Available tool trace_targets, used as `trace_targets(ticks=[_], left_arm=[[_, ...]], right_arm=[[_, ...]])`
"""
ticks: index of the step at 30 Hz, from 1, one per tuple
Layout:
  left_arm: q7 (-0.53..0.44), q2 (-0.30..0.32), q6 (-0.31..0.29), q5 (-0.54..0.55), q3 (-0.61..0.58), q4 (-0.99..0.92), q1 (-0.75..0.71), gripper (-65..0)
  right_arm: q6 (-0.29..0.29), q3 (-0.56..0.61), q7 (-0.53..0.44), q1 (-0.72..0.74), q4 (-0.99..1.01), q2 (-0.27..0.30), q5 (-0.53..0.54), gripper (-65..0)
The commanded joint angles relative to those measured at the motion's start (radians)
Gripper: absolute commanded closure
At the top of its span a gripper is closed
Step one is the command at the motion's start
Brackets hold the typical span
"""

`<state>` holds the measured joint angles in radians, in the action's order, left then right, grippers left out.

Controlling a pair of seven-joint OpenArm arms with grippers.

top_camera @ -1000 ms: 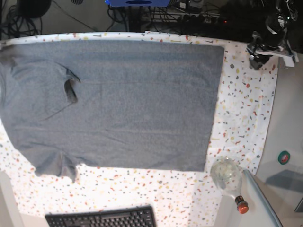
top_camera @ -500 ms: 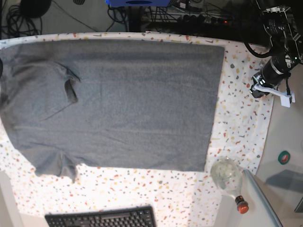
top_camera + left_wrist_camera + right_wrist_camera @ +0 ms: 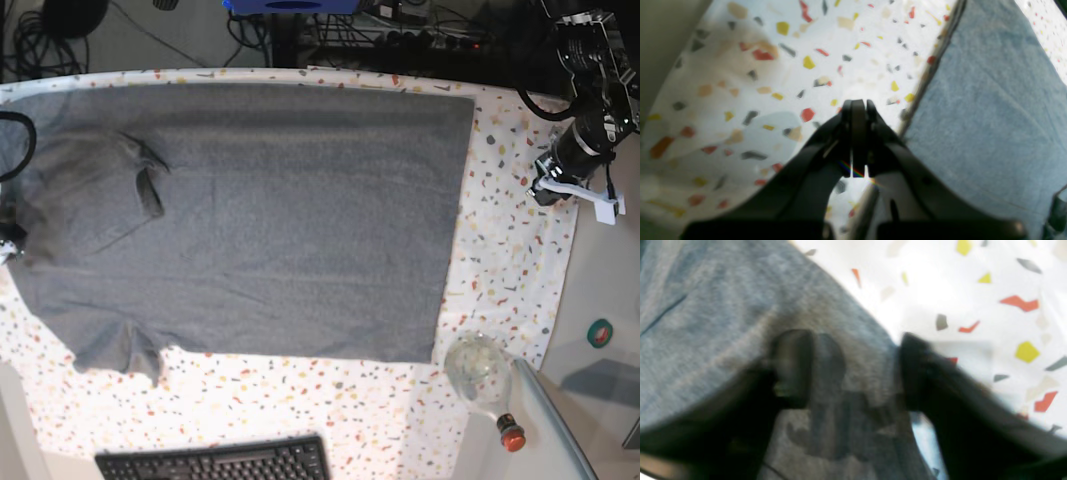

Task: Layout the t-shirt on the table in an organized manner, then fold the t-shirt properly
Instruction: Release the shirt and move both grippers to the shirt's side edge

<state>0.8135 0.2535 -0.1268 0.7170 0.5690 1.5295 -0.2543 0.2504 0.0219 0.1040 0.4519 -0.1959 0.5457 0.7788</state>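
Now: right tool [image 3: 853, 370] agape over t-shirt [image 3: 250, 210] edge, frame left; left tool [image 3: 855, 110] closed, empty; pinch deep

lab: cables [image 3: 60, 45], keyboard [image 3: 215, 462]

The t-shirt [image 3: 250, 210] lies spread flat on the bench [image 3: 515, 250], filling its left and middle in the base view. Bare bench lies to its right. A keyboard [image 3: 215, 462] sits at the near edge, a bottle [image 3: 482, 375] at the near right corner.
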Motion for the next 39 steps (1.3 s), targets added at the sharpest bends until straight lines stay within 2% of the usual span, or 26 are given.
trace_targets(ticks=[1,3,7,9,12,13,18,25,30,31,34,35,37,39], left_arm=[[-0.015,0.017,-0.003,0.014,0.006,0.016,0.006,0.0],[-0.013,0.017,-0.003,0.014,0.006,0.016,0.006,0.0],[-0.012,0.013,-0.003,0.014,0.006,0.019,0.006,0.0],[-0.012,0.013,-0.003,0.014,0.006,0.018,0.006,0.0],[-0.013,0.014,-0.003,0.014,0.006,0.016,0.006,0.0],[-0.015,0.017,-0.003,0.014,0.006,0.016,0.006,0.0],[-0.016,0.016,-0.003,0.014,0.006,0.016,0.016,0.0],[-0.018,0.013,-0.003,0.014,0.003,0.018,0.034,0.0],[-0.018,0.014,-0.003,0.014,0.004,0.018,0.037,0.0],[-0.018,0.014,-0.003,0.014,0.004,0.016,0.039,0.0],[-0.013,0.016,-0.003,0.014,0.001,0.016,0.039,0.0],[-0.013,0.017,-0.003,0.014,0.000,0.016,0.037,0.0],[-0.012,0.017,-0.003,0.014,0.000,0.015,0.034,0.0],[-0.012,0.017,-0.003,0.014,0.000,0.004,0.031,0.0]], right_arm=[[0.005,-0.003,-0.007,0.011,-0.010,0.015,0.001,-21.0],[0.011,-0.004,-0.010,0.000,-0.041,0.015,0.005,0.0],[0.010,-0.012,-0.003,-0.086,-0.230,0.015,0.008,0.0],[0.002,-0.086,0.029,-0.183,-0.394,0.015,0.008,0.0],[-0.061,-0.256,0.198,-0.321,-0.652,0.007,0.008,0.0],[-0.078,-0.308,0.262,-0.365,-0.745,-0.014,0.006,0.0],[-0.095,-0.517,0.494,-0.523,-1.043,-0.106,0.003,0.0],[-0.095,-0.666,0.689,-0.600,-1.134,-0.232,0.001,0.0],[-0.096,-0.661,0.724,-0.631,-1.141,-0.263,0.001,0.0],[-0.096,-0.640,0.724,-0.631,-1.141,-0.261,0.000,-1.7],[-0.096,-0.630,0.713,-0.634,-1.198,-0.260,0.000,-22.4],[-0.096,-0.644,0.708,-0.629,-1.223,-0.260,0.000,-26.7],[-0.096,-0.641,0.669,-0.600,-1.240,-0.256,0.000,-30.3],[-0.096,-0.620,0.630,-0.522,-1.193,-0.217,-0.031,-31.4]])
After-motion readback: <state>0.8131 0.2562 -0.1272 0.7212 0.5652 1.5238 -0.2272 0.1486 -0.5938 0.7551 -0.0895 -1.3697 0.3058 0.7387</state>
